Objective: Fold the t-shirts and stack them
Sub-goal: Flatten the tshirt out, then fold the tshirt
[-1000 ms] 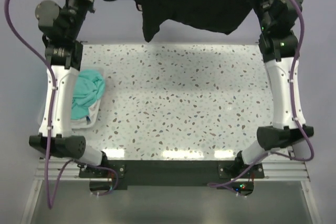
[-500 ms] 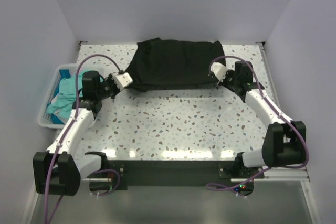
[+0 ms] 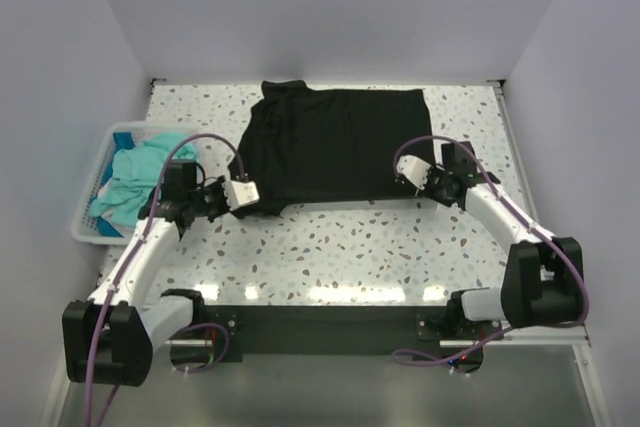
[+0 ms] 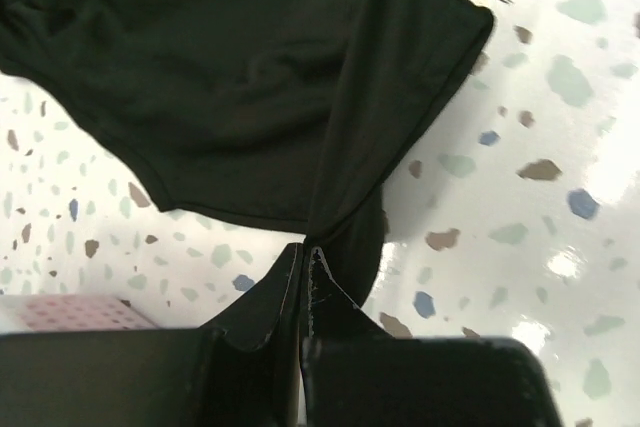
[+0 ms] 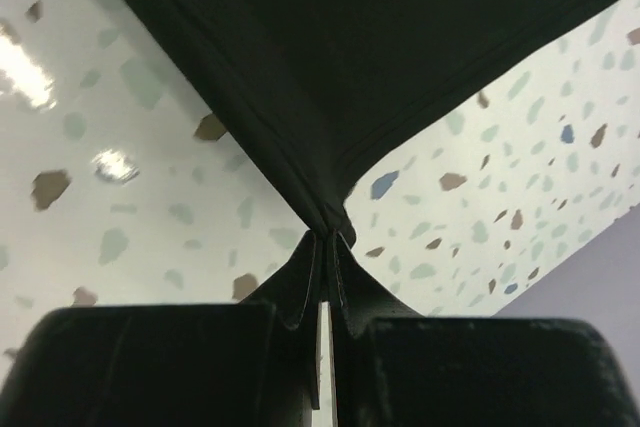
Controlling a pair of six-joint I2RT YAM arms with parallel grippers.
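The left hand (image 4: 305,255) is clenched on the near left corner of the plain black soft cloth t-shirt (image 3: 335,142). From its fingertips the shirt spreads away across the far part of the white speckled tabletop (image 3: 360,247). The right hand (image 5: 327,239) pinches the near right hem corner, the cloth fanning out ahead of it. Off to the left hand's outer side, crumpled teal-turquoise t-shirts (image 3: 135,179) lie in a white slatted plastic basket (image 3: 92,232).
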